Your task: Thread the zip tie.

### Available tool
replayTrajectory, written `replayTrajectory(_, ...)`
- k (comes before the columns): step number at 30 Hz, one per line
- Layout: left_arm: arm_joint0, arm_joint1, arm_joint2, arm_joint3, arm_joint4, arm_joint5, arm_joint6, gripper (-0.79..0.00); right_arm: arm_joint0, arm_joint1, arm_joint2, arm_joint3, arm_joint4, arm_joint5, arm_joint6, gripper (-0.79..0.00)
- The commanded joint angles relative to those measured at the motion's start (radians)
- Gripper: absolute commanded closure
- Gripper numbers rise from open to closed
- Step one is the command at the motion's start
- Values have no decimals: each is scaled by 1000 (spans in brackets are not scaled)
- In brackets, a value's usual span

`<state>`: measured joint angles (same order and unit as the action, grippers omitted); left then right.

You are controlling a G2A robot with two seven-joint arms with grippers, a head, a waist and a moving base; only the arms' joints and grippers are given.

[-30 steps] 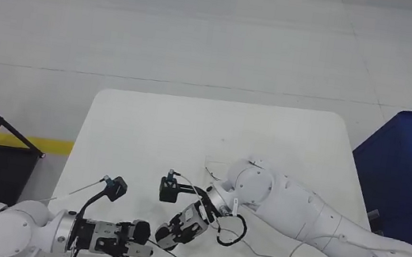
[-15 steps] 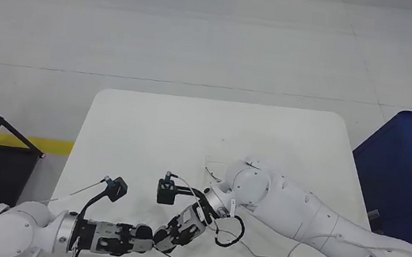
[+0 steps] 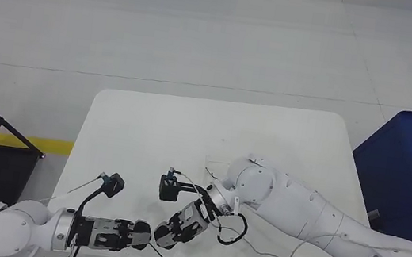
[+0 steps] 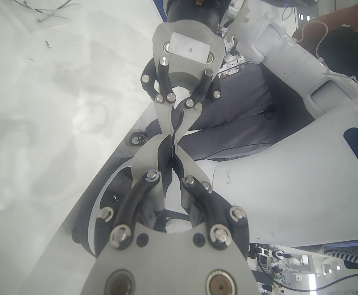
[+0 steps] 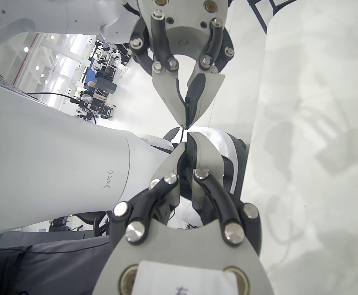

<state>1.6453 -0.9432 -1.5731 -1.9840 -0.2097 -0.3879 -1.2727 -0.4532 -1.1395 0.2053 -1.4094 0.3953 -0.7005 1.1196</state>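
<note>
Where your left claw [image 3: 145,236] meets the right claw [image 3: 160,241], lower centre, both are closed. Only the left nips the zip tie [image 3: 161,256].

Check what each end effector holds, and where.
Left end effector pinches the zip tie at its tips, which end cannot be told; right end effector holds nothing.

The jaws of the left gripper [image 4: 171,146] and the right gripper [image 5: 189,138] are showing smooth matt grey shells, ribbed black rubbery pads, glossy black links and shiny metal screws. Between the jaws, the zip tie [image 5: 182,136] is looking like thin, smooth black plastic. Beside the jaws, the bench [image 3: 190,126] is showing a smooth matt white top.
</note>
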Motion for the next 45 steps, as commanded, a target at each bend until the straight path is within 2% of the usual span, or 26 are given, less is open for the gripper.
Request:
replayTrajectory(1,0,2,-20,13,-32,10,23,0,0,0,0,0,0,0,0,-785)
replayTrajectory(8,-1,3,-33,16,-42,28,48,0,-26,7,27,-22,-9,-31,-31,-785)
replayTrajectory(12,-2,4,-57,31,-185,74,62,0,-76,30,86,-30,42,-159,-159,-785)
replayTrajectory(16,13,1,-69,43,-260,72,113,0,-112,54,95,-21,27,-306,-306,-785)
replayTrajectory(19,19,-1,-72,52,-305,67,143,0,-142,62,122,-17,97,-312,-312,-776)
replayTrajectory(21,25,-3,-77,55,-317,57,164,0,-159,62,139,-14,131,-312,-312,-610)
replayTrajectory(23,32,-4,-82,47,-308,37,183,0,-170,59,156,-15,143,-312,-312,-600)
replayTrajectory(25,45,-6,-86,37,-292,6,216,0,-182,54,162,-5,146,-312,-312,-462)
replayTrajectory(27,63,-8,-87,24,-283,-29,241,0,-185,47,161,1,154,-312,-312,-372)
replayTrajectory(32,107,-13,-97,-2,-239,-107,300,0,-181,28,155,27,155,-312,-312,-332)
replayTrajectory(39,152,-17,-105,-27,-205,-175,344,0,-172,1,127,66,160,-312,-312,-323)
replayTrajectory(45,185,-22,-119,-50,-147,-204,416,0,-154,-22,102,87,161,-312,-312,-277)
